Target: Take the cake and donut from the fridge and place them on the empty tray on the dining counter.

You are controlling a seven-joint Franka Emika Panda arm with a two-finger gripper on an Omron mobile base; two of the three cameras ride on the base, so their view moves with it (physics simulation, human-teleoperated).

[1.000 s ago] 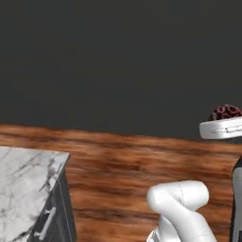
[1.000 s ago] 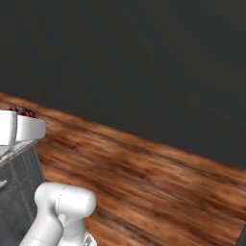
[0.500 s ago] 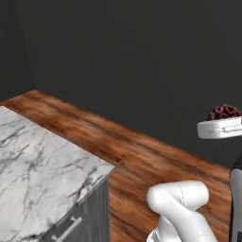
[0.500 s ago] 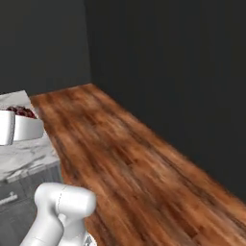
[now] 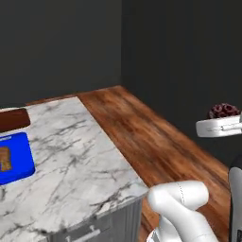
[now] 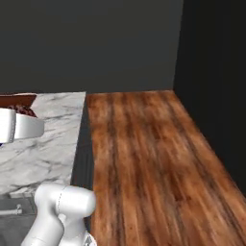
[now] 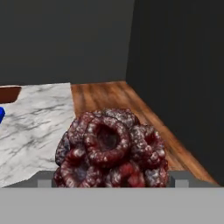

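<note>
I have the cake [image 7: 111,151] held between the fingers [image 7: 178,179], which stand wide because the cake fills the gap; it rides high in front of the hand, well clear of the marble, so I judge this a carry toward the drop-off. The dining worktop [image 5: 80,160] lies ahead and to the left. At its far left end sits the reddish-brown tray [image 5: 14,119], just beyond a bright blue tray [image 5: 16,158]. Right of the worktop runs a wooden floor [image 6: 153,163], closed in by dark walls [image 6: 86,43].
</note>
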